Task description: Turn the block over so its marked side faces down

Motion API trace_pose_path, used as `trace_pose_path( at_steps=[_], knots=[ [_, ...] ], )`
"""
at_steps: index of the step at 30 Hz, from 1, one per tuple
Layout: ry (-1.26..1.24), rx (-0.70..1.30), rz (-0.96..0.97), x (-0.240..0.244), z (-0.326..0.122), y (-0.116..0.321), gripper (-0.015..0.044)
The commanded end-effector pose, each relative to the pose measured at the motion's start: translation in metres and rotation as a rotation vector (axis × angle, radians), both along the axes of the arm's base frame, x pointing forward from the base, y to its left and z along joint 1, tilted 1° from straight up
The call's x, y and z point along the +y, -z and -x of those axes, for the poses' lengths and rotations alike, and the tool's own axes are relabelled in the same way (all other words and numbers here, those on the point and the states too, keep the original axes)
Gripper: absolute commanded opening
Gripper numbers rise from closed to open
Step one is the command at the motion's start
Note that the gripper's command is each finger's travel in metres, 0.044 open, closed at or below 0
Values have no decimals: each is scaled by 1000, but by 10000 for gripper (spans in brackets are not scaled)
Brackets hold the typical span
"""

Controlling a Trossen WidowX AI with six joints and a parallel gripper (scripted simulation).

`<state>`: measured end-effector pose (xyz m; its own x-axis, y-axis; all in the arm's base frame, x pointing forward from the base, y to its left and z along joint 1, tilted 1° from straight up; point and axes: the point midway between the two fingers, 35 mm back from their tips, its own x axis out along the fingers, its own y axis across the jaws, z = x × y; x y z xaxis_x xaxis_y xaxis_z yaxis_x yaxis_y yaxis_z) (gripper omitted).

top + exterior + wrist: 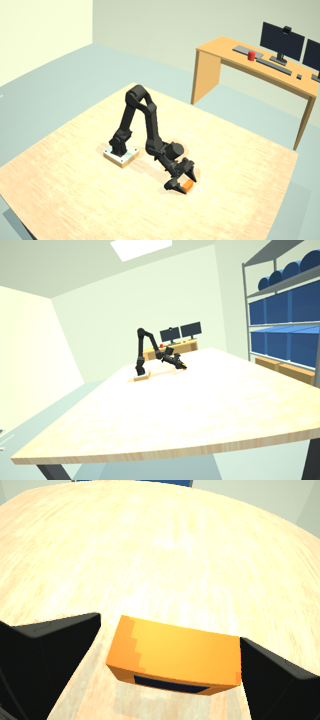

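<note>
With the 2 fingers of the gripper (191,187) (186,367) (170,625) wide apart, centre on the orange block (187,185) (184,364) (180,650) before closing.

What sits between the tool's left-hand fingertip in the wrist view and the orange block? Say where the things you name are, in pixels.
Only a narrow strip of bare table (85,165) (165,405) (165,555), seen in the wrist view; the tool (191,187) (185,367) (171,634) stands open around the orange block (187,185) (184,365) (180,650).

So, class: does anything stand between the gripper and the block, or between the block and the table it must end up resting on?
Nothing visible does. The open gripper has its fingers either side of the block, and the block is down at the table.
</note>
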<state>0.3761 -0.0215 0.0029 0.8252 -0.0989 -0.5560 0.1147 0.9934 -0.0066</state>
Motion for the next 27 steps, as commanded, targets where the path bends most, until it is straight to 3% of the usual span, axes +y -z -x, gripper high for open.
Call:
trace_pose_path(
  at_steps=[1, 9, 27],
  knots=[
    [4, 187, -39, 0, 4, -61, 440],
    [19, 325, -55, 0, 30, -73, 440],
    [18, 375, -59, -1, 24, -75, 440]
  ],
)
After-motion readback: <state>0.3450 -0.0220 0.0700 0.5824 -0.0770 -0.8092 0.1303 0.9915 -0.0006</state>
